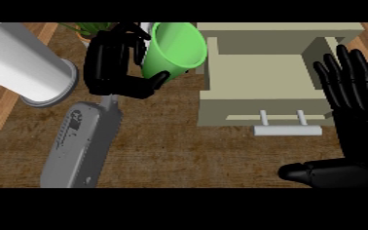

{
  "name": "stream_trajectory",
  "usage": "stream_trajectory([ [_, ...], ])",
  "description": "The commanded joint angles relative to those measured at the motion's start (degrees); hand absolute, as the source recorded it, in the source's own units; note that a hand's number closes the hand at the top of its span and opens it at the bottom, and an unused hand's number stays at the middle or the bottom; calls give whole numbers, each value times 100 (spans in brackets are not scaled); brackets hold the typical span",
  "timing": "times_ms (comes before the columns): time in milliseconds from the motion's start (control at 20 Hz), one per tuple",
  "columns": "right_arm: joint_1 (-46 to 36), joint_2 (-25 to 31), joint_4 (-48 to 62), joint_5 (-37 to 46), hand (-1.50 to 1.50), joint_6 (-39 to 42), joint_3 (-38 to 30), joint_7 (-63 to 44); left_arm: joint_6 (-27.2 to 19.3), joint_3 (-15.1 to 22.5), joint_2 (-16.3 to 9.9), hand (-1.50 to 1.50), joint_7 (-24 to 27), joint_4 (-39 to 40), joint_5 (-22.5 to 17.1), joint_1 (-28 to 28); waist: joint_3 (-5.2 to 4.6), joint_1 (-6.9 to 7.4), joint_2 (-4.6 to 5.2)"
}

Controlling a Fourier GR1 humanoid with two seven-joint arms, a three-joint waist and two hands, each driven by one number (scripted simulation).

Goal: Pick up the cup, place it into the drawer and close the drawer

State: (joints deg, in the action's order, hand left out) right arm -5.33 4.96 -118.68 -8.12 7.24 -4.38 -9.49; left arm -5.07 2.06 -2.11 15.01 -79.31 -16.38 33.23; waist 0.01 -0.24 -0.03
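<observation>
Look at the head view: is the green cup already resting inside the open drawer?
No, the green cup is held in the left hand, beside the drawer, not inside it.

Green cup [174, 48], beige drawer [266, 73], black hands, brown wood-grain counter [187, 156]

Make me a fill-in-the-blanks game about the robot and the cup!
1. The cup is the colour ____.
2. The left robot hand is holding the ____.
3. The drawer with the handle is ____, not closed.
4. The right robot hand has its fingers ____, holding nothing.

Missing words: green; cup; open; straight
</observation>
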Motion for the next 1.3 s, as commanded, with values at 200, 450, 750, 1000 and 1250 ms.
stream_trajectory([
  [200, 189, 167, -35, -362, -150, 316, -235, 121, -468, 13, 155, 150, -506, 570, 420, 1107, 1, -22, 3],
  [450, -202, 69, 274, -17, -150, 75, -61, 58, -1494, 851, 207, 150, -505, 1184, 119, 1892, 1, -71, 13],
  [750, 185, 186, 148, -266, -150, 314, -285, 209, -1287, 441, 209, 150, -1278, 1360, 420, 2421, 1, -8, -7],
  [1000, 397, 12, -5, -68, -150, 259, -71, 361, -1259, 254, 211, 150, -134, 3239, 192, 3110, 1, -108, 25],
  [1250, 209, 253, -83, -449, -150, 417, -322, 110, -1380, 888, 211, 150, 325, 3739, -411, 3075, 1, -157, 23],
])
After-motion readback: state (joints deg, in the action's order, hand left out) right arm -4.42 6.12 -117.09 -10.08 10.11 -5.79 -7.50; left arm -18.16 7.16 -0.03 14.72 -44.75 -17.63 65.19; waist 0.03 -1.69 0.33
